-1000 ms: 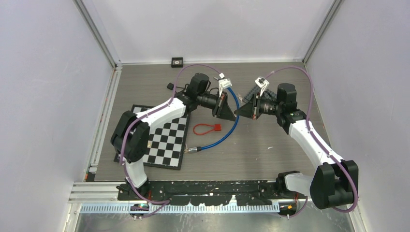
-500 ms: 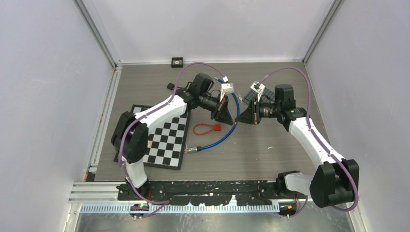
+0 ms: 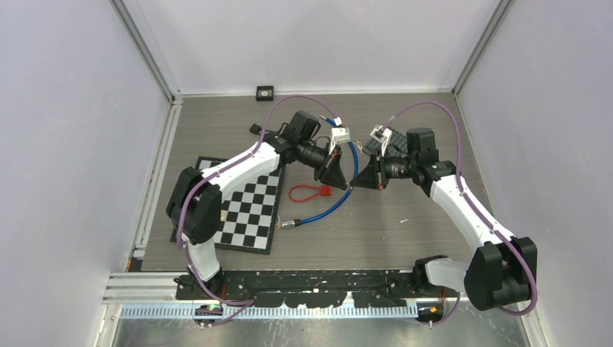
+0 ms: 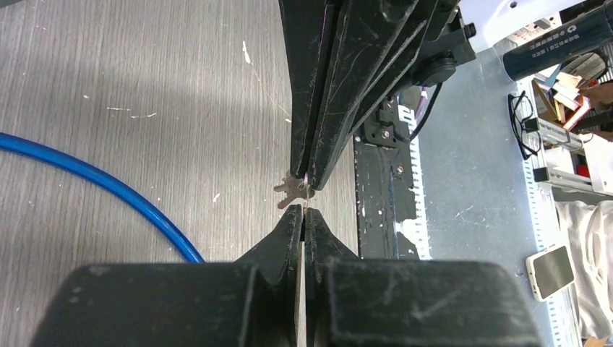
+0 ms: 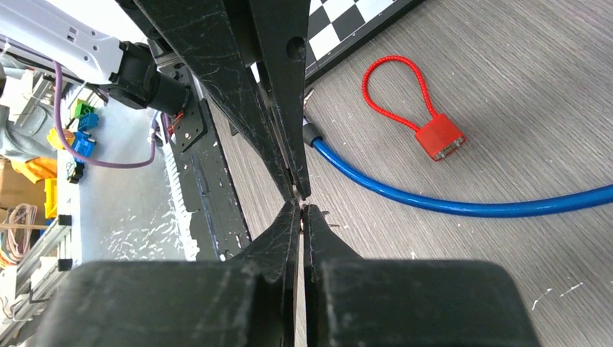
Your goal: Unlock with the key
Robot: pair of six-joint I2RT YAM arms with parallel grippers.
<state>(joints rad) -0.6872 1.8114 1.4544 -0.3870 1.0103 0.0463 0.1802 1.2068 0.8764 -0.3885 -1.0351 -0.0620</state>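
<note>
left fingers: pressed together, the key's thin metal visible between them. Tips sat nose to nose with the right fingers' tips, above the surface.
right fingers: pinched shut on the key. Its small toothed metal blade stuck out sideways at the very tip.
key position: in the air where both sets of tips came together, over bare wood-grain surface.
red cable padlock: flat on the surface with its red loop seated in the red body. It lay near the checkerboard's edge, on the left-arm side of the fingers and apart from the key.
blue cable: arced across the surface and passed just beside the padlock. Its metal end lay near the checkerboard.
checkerboard: black and white, flat on the surface under the left arm.
writing: white lettering on a dark cylinder beyond the surface edge, in the left wrist view. Too small to read.
padlock markings: none legible.
</note>
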